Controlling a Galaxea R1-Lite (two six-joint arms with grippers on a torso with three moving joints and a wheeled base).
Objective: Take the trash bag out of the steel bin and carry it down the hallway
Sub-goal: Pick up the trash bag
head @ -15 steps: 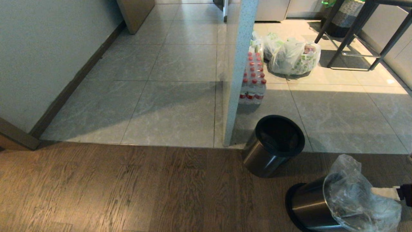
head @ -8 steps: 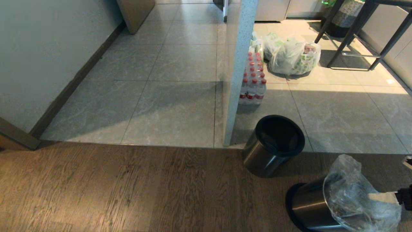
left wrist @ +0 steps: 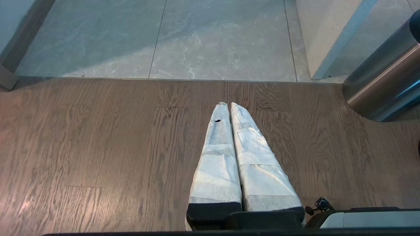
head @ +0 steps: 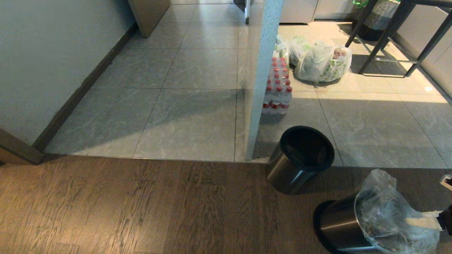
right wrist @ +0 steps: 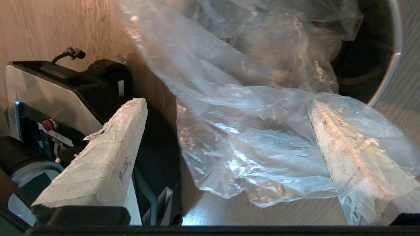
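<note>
1. The steel bin (head: 340,225) sits at the lower right of the head view on the brown wood floor (head: 141,208), its black base ring toward the left and its mouth toward the right edge of the frame.
2. The trash bag (head: 392,215) — thin, crinkled, translucent — bulges out of the bin's mouth and rises above its rim.
3. The right gripper (right wrist: 226,111) comes in from the right edge of the head view, level with the bag. Its jaws stand wide apart: in the right wrist view one taped finger (right wrist: 105,154) is clear of the plastic, while the other (right wrist: 347,154) lies under or against a fold of the bag. The jaws have not closed on anything.
4. The left gripper (left wrist: 228,105) hangs over bare wood floor at the centre of the left wrist view, its two white-wrapped fingers pressed together with nothing between them.
5. Just above the steel bin in the head view stands a second bin with a black inside (head: 300,158), at the seam of wood and grey tile (head: 190,116).
6. Farther up are a pack of red-capped bottles (head: 278,88) beside a pale post (head: 263,77), and white bags with green print (head: 323,61).
</note>
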